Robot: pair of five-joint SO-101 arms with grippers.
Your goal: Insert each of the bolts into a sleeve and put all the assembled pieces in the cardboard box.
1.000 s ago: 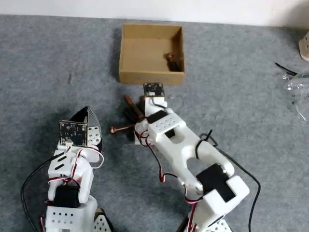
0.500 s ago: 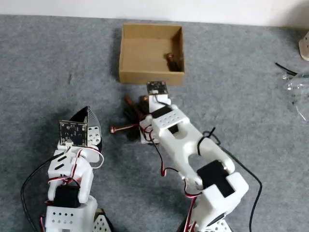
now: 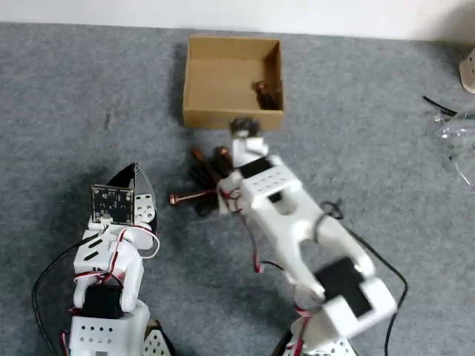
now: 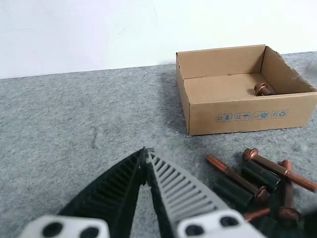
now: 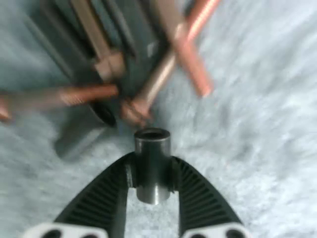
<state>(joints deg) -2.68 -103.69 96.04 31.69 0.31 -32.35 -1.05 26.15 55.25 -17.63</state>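
Observation:
The cardboard box stands open at the back of the grey mat, with one copper-headed piece lying in its right corner; the same box and piece show in the left wrist view. Just in front of the box lies a pile of copper bolts and dark sleeves. My right gripper is shut on a dark sleeve, held upright just short of the blurred bolts. The right arm leans over the pile. My left gripper is shut and holds nothing, left of the pile.
Loose cables and a clear plastic piece lie at the right edge, with a pale object behind them. A white wall borders the mat beyond the box. Bare mat stretches to the left of the box.
The right arm has shifted toward the box and a little to the right, its wrist now close to the box's front wall. The left arm has kept still.

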